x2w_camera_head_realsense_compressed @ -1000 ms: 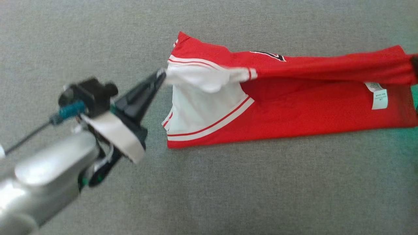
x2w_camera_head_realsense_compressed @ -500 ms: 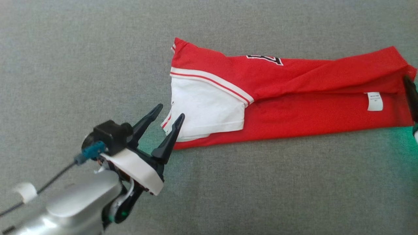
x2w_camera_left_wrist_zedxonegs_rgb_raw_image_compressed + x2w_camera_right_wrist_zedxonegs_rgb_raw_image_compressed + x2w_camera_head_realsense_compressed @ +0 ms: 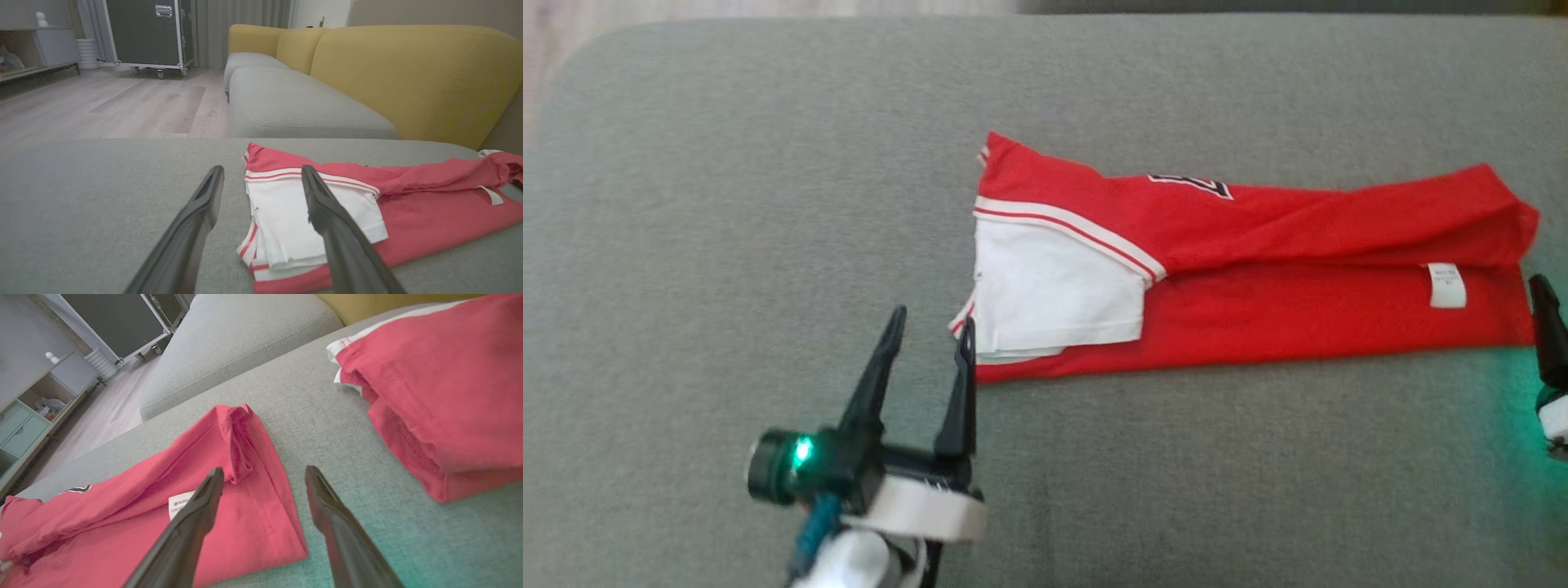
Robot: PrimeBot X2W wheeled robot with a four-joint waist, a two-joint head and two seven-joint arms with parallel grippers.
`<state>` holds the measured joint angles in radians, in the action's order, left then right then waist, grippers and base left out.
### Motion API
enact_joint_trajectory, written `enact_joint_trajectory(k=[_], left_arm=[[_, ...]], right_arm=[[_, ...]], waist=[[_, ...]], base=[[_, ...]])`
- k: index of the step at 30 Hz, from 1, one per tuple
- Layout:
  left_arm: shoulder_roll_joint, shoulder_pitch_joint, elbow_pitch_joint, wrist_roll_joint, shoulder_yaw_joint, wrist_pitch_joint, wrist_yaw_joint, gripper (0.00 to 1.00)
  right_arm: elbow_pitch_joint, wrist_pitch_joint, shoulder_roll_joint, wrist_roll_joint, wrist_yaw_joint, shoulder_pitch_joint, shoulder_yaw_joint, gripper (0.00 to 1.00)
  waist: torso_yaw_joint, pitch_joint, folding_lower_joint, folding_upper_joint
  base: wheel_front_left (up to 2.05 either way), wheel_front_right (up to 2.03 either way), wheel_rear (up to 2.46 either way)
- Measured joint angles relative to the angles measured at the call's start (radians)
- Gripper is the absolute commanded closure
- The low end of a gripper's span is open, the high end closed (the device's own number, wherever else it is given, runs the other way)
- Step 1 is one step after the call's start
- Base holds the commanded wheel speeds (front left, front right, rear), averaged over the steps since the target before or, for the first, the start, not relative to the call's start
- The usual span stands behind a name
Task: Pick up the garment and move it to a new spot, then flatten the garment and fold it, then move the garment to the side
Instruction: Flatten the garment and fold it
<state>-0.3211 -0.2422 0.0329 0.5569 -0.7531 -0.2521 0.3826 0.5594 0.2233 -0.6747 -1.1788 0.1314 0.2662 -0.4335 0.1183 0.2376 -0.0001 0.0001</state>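
Note:
The garment is a red jersey with a white sleeve, lying folded lengthwise on the grey cushion. My left gripper hovers open just off the garment's near-left corner, nothing between its fingers. In the left wrist view the left gripper points at the white sleeve end of the garment. My right gripper is open and empty over the hem corner of the garment, beside the white label. One of its fingers shows at the right edge of the head view.
A second folded red garment lies on the cushion to the right of my right gripper. A yellow sofa back and another grey seat stand behind. Wooden floor and a black wheeled case lie beyond the cushion's rounded edge.
Both grippers have opened and let go of the garment, whose lifted upper layer has settled flat. My left gripper has drawn back toward me. The head camera has also shifted.

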Motion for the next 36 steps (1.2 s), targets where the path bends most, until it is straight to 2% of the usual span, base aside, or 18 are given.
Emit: enact_joint_trajectory(k=[4, 7, 14, 15, 17, 18, 22, 26, 32, 36], left_arm=[[0.056, 0.074, -0.015, -0.108, 0.055, 0.000, -0.009, 0.00], [0.092, 0.106, -0.021, -0.165, 0.087, 0.000, -0.032, 0.00], [0.143, 0.157, -0.020, -0.235, 0.153, 0.000, -0.092, 0.00], [0.143, 0.157, -0.020, -0.235, 0.153, 0.000, -0.092, 0.00], [0.152, 0.170, -0.020, -0.249, 0.176, 0.000, -0.107, 0.00], [0.155, 0.173, -0.019, -0.254, 0.184, 0.000, -0.112, 0.00], [0.175, 0.195, -0.018, -0.271, 0.225, 0.000, -0.138, 0.00], [0.186, 0.213, -0.013, -0.289, 0.252, 0.000, -0.164, 0.00], [0.209, 0.214, -0.009, -0.320, 0.287, 0.000, -0.205, 0.00], [0.215, 0.214, -0.002, -0.326, 0.307, 0.000, -0.223, 0.00]], right_arm=[[0.108, -0.045, 0.041, 0.032, 0.000, 0.058, 0.023, 0.00], [0.201, -0.089, 0.060, 0.051, 0.000, 0.117, 0.041, 0.00], [0.393, -0.197, 0.087, 0.073, 0.000, 0.173, 0.058, 0.00], [0.393, -0.197, 0.087, 0.073, 0.000, 0.173, 0.058, 0.12], [0.396, -0.230, 0.091, 0.068, 0.000, 0.177, 0.059, 0.68], [0.392, -0.243, 0.091, 0.065, 0.000, 0.177, 0.059, 1.00], [0.356, -0.263, 0.102, 0.049, 0.000, 0.171, 0.057, 1.00], [0.314, -0.229, 0.086, 0.058, 0.000, 0.152, 0.057, 1.00], [0.265, -0.213, -0.028, 0.074, 0.000, 0.150, 0.094, 1.00], [0.179, -0.213, -0.045, 0.082, 0.000, 0.155, 0.113, 1.00]], waist=[[0.033, -0.020, 0.0000, 0.0000], [0.064, -0.028, 0.0000, 0.0000], [0.123, -0.035, 0.0001, 0.0000], [0.123, -0.035, 0.0001, 0.0000], [0.128, -0.039, 0.0001, 0.0000], [0.128, -0.041, 0.0001, 0.0000], [0.115, -0.051, 0.0002, 0.0000], [0.086, -0.062, 0.0001, 0.0000], [0.030, -0.068, 0.0001, 0.0000], [0.011, -0.072, 0.0002, 0.0000]], base=[[0.00, 0.00, 0.00], [0.00, 0.00, 0.00], [0.00, 0.00, 0.00], [0.00, 0.00, 0.00], [0.00, 0.00, 0.00], [0.00, 0.00, 0.00], [0.00, 0.00, 0.00], [0.00, 0.00, 0.00], [0.00, 0.00, 0.00], [0.00, 0.00, 0.00]])
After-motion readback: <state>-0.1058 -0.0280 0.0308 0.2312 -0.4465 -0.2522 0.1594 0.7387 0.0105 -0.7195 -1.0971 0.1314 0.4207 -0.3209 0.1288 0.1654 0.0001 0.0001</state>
